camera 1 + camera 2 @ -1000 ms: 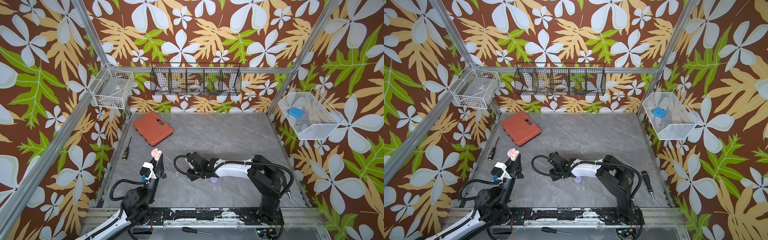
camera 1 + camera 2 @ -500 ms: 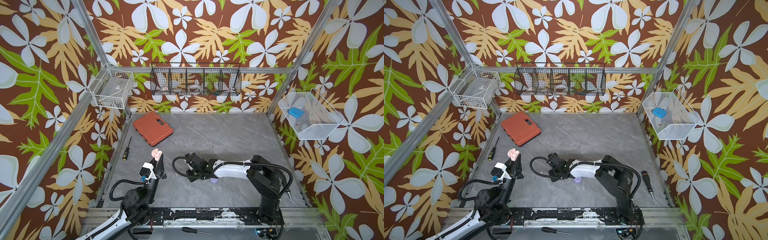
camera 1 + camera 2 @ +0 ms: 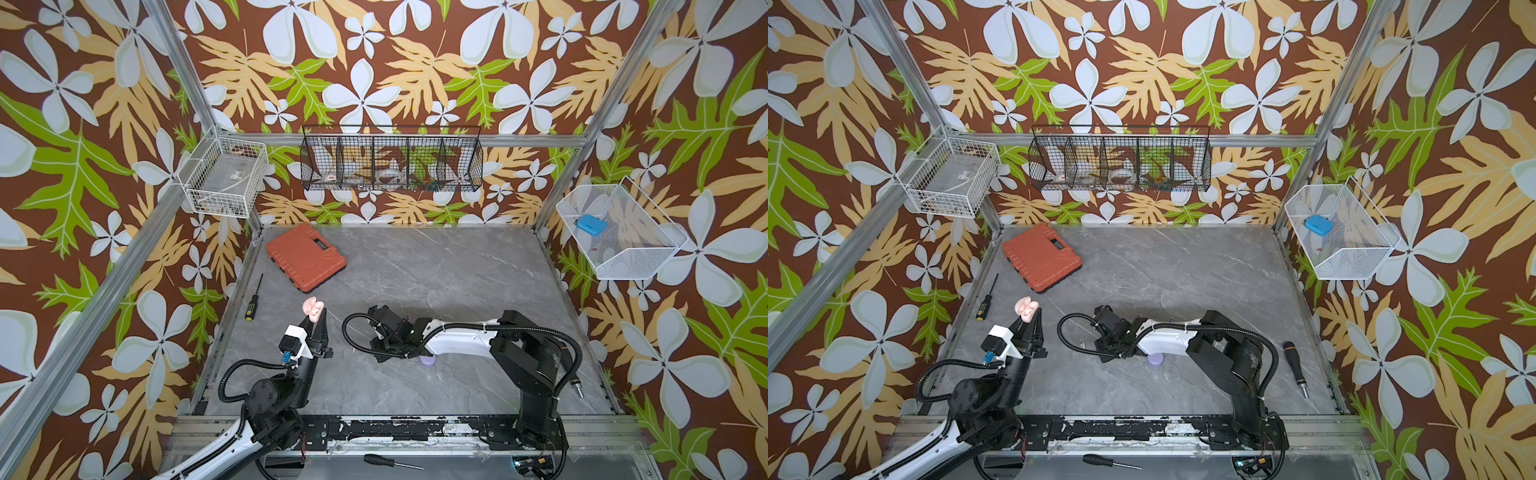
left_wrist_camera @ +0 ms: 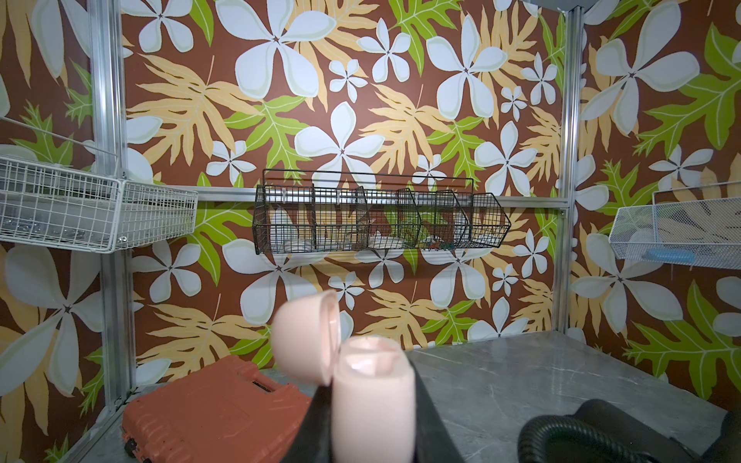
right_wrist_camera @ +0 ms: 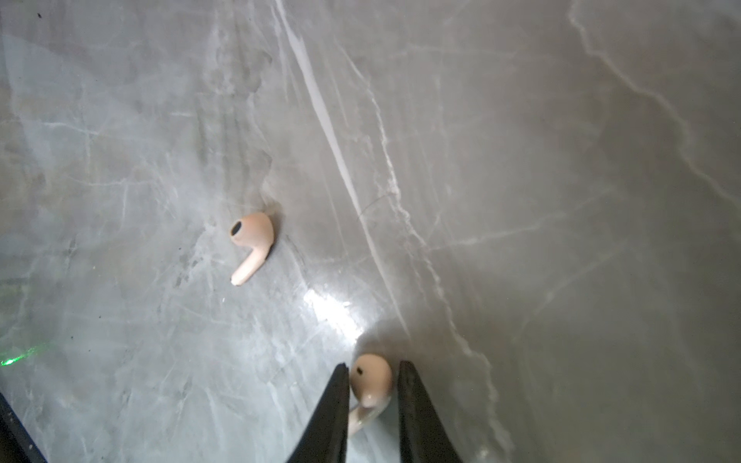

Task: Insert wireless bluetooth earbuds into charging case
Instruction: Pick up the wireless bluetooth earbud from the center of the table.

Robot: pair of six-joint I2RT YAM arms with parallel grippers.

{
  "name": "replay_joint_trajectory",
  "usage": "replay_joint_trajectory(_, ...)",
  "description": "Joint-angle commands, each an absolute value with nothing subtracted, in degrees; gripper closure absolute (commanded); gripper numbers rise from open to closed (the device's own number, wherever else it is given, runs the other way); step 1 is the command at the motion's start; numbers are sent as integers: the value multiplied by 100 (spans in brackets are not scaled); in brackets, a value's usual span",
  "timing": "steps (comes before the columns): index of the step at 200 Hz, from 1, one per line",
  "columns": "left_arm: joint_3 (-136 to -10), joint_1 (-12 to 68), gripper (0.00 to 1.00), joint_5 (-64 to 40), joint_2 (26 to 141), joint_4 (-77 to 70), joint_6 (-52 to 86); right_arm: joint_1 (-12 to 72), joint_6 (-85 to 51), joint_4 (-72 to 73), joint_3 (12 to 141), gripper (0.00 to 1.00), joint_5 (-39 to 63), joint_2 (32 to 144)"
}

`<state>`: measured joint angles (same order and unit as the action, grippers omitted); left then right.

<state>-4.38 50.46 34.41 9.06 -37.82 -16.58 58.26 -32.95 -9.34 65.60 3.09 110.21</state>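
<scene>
Right wrist view: right gripper [image 5: 373, 364] straddles a bud [image 5: 371, 383]; whether it pinches, I cannot tell.
Probably light, slick, tiny; pinch its head. Left gripper [image 3: 315, 322] clamps case [image 4: 373, 397].

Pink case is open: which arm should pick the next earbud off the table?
Right. The right gripper has a fingertip on each side of a pink earbud on the table; a second pink earbud lies apart. The left gripper is shut on the open pink case, held aloft.

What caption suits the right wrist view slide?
Right jaws flank one pink earbud on the grey table; a second earbud lies apart.
</scene>
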Motion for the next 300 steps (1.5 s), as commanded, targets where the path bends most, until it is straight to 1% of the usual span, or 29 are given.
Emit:
replay_joint_trajectory(1, -431, 5036, 100, 3430, 874, -3849, -1714, 5828, -3228, -1345, 6600, 77, 111, 11131)
replay_joint_trajectory(52, -431, 5036, 100, 3419, 845, -3824, -1730, 5827, -3043, -1371, 6496, 80, 190, 11022)
replay_joint_trajectory(75, -431, 5036, 100, 3422, 840, -3824, -1749, 5827, -2967, -1393, 6407, 75, 246, 10861)
replay_joint_trajectory(104, -431, 5036, 100, 3441, 808, -3840, -1775, 5845, -2901, -1331, 6305, 74, 447, 10687)
replay_joint_trajectory(131, -422, 5037, 100, 3461, 777, -3841, -1792, 5844, -2850, -1205, 6202, 70, 554, 10490)
replay_joint_trajectory(154, -422, 5036, 100, 3467, 771, -3840, -1799, 5845, -2883, -1099, 6136, 70, 593, 10389)
replay_joint_trajectory(177, -422, 5036, 100, 3472, 762, -3846, -1819, 5845, -3039, -1438, 6349, 71, 167, 10563)
replay_joint_trajectory(195, -422, 5036, 100, 3489, 738, -3846, -1837, 5844, -3081, -1412, 6416, 71, 237, 10638)
replay_joint_trajectory(220, -422, 5034, 100, 3507, 712, -3836, -1854, 5844, -3059, -1377, 6458, 66, 135, 10665)
replay_joint_trajectory(250, -422, 5037, 100, 3498, 700, -3839, -1870, 5845, -2937, -1448, 6641, 65, 147, 10855)
replay_joint_trajectory(271, -422, 5037, 100, 3498, 681, -3830, -1881, 5857, -2883, -1464, 6680, 65, 195, 10942)
replay_joint_trajectory(300, -422, 5036, 100, 3494, 674, -3817, -1898, 5866, -2833, -1498, 6653, 67, 136, 10970)
